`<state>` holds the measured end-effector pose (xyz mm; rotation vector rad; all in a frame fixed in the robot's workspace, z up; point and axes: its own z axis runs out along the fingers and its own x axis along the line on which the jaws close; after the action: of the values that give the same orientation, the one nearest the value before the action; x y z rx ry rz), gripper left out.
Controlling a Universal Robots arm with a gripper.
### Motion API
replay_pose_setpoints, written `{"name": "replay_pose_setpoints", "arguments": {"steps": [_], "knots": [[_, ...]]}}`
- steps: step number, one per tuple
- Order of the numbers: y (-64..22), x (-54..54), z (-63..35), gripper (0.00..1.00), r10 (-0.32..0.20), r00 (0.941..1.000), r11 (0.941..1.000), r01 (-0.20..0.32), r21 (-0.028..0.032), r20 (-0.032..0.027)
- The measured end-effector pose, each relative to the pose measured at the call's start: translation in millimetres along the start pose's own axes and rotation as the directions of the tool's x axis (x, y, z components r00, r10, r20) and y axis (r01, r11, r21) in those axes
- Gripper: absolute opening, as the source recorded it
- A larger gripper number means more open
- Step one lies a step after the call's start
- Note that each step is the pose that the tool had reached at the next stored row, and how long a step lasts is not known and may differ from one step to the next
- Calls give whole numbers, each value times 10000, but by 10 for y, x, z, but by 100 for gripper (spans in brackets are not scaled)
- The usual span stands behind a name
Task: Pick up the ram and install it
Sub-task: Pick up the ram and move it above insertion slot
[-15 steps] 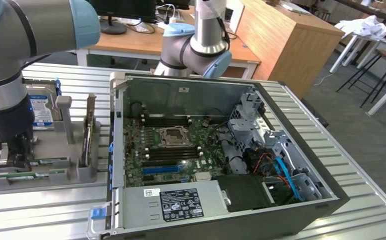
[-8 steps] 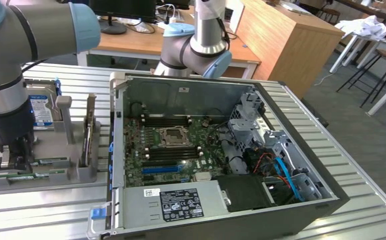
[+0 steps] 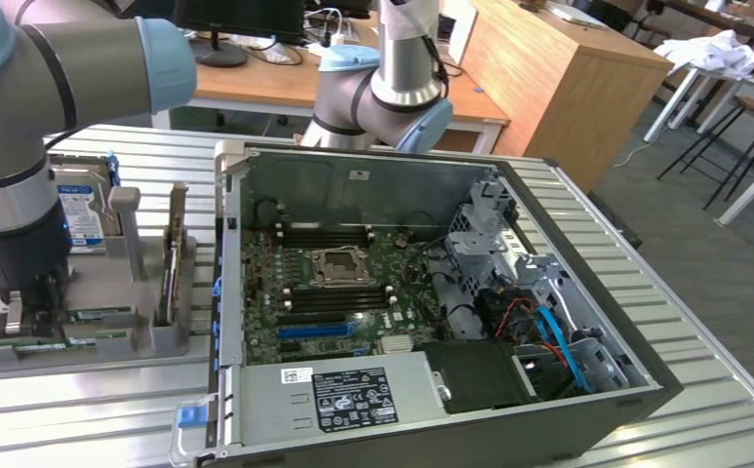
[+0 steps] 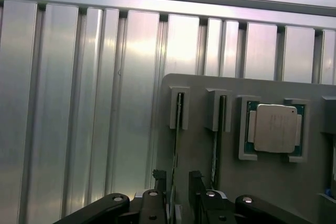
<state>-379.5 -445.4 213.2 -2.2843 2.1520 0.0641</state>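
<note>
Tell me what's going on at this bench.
The robot arm's pincer is down at the grey parts holder, beside the open computer case. It is open, with a finger on either side of the ram, which stands on edge in a holder slot, not yet gripped or lifted. A second stick and a processor chip sit in neighbouring slots.

Silver-grey arm (image 3: 19,195) tubes; pale blue joint caps (image 3: 169,54); black fingers (image 4: 195,182) with silver screws.

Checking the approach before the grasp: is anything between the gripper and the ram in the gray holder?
Nothing visible. The gripper sits open over the ram, which stands on edge in the holder, a finger to each side of it. The second stick stands apart.
</note>
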Motion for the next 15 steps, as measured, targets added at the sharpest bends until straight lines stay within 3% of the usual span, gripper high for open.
{"name": "replay_pose_setpoints", "arguments": {"steps": [15], "knots": [[-2,7,94,31,0,10000,10000,0,0,-1]]}}
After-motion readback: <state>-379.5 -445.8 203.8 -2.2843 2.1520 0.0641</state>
